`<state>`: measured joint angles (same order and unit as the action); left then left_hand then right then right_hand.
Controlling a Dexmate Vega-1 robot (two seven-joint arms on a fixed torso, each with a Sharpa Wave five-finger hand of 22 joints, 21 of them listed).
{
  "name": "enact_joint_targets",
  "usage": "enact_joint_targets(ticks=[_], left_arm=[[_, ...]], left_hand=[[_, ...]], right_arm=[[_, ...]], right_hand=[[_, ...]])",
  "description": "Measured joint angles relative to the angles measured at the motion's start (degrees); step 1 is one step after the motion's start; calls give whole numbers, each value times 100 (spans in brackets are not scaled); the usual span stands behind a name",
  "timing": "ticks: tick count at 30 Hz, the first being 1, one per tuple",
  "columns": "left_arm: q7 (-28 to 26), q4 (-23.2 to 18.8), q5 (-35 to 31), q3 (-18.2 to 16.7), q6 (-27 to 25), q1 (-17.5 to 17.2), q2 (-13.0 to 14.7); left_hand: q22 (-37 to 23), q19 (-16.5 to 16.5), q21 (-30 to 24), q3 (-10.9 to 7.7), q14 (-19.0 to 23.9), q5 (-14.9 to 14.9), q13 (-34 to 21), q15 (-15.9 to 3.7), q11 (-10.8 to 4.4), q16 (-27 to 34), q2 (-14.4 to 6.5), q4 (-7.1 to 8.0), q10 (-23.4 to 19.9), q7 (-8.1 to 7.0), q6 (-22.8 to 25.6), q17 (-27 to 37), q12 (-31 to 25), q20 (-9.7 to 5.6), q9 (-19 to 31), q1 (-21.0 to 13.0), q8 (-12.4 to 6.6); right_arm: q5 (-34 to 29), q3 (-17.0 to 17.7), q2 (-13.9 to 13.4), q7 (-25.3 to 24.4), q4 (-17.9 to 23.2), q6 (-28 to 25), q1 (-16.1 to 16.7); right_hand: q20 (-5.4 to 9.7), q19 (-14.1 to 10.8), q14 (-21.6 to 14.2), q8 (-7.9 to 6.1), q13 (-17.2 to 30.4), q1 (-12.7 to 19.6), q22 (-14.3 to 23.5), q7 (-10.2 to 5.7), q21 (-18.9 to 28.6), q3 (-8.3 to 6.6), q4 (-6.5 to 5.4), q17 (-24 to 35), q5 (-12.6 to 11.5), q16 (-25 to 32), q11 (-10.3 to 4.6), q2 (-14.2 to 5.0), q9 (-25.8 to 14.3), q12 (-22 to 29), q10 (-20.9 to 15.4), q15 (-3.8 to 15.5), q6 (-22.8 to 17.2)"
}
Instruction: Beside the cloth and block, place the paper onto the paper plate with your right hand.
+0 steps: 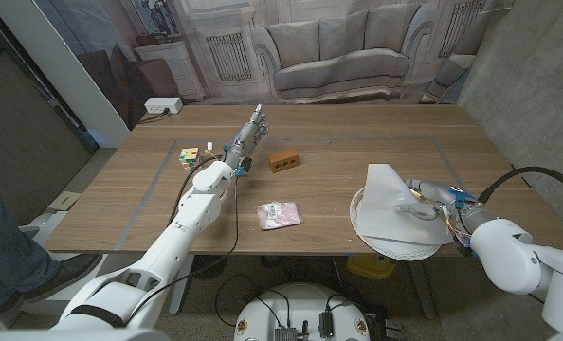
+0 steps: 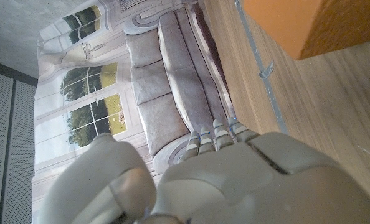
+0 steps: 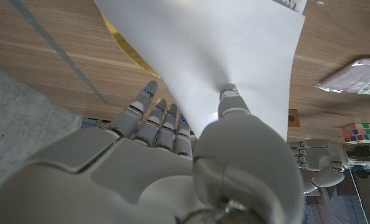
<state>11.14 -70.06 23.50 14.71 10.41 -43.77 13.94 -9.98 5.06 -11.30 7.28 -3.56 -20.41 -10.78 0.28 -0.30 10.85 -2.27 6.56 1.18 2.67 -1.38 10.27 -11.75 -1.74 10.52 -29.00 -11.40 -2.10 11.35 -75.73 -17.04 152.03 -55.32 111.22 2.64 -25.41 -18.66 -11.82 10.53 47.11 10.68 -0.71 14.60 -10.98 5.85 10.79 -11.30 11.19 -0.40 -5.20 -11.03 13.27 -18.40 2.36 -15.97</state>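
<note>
A white sheet of paper [image 1: 388, 194] lies over the paper plate [image 1: 395, 252] near the table's front right edge. My right hand [image 1: 431, 203] touches the sheet at its right side. In the right wrist view the thumb [image 3: 232, 102] presses on top of the paper [image 3: 222, 43] with the fingers [image 3: 155, 119] beside its edge, above the plate's rim [image 3: 120, 31]. The brown block [image 1: 282, 160] sits at mid-table and the pink folded cloth [image 1: 279, 215] lies nearer the front. My left hand [image 1: 247, 135] stands just left of the block [image 2: 309, 22], fingers straight, holding nothing.
A colour cube [image 1: 189, 156] rests left of my left arm. A grey tape line [image 1: 154, 189] marks a rectangle on the table. A person's leg and shoe [image 1: 16, 256] are at the front left, off the table.
</note>
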Motion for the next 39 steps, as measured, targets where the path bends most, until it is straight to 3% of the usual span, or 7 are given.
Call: enact_joint_targets(ticks=[17,39], left_arm=[[3,25,24,-8,6,-5,20],[1,-29,50,-46,-2,-64,83]], left_hand=[[0,0,0,23,0,0,0,0,0,0,0,-24,0,0,0,0,0,0,0,0,0],[0,0,0,47,0,0,0,0,0,0,-15,1,0,-31,31,0,0,0,0,-15,0]], right_arm=[[233,-365,-112,-96,-72,-60,-415],[342,-966,-150,-273,-160,-166,-972]], right_hand=[[0,0,53,0,0,-201,0,31,-43,110,-110,-1,0,-44,20,80,0,-44,20,-9,31],[0,0,51,-1,0,-276,0,31,-63,127,-128,-1,0,-44,19,49,0,-44,20,-10,31]])
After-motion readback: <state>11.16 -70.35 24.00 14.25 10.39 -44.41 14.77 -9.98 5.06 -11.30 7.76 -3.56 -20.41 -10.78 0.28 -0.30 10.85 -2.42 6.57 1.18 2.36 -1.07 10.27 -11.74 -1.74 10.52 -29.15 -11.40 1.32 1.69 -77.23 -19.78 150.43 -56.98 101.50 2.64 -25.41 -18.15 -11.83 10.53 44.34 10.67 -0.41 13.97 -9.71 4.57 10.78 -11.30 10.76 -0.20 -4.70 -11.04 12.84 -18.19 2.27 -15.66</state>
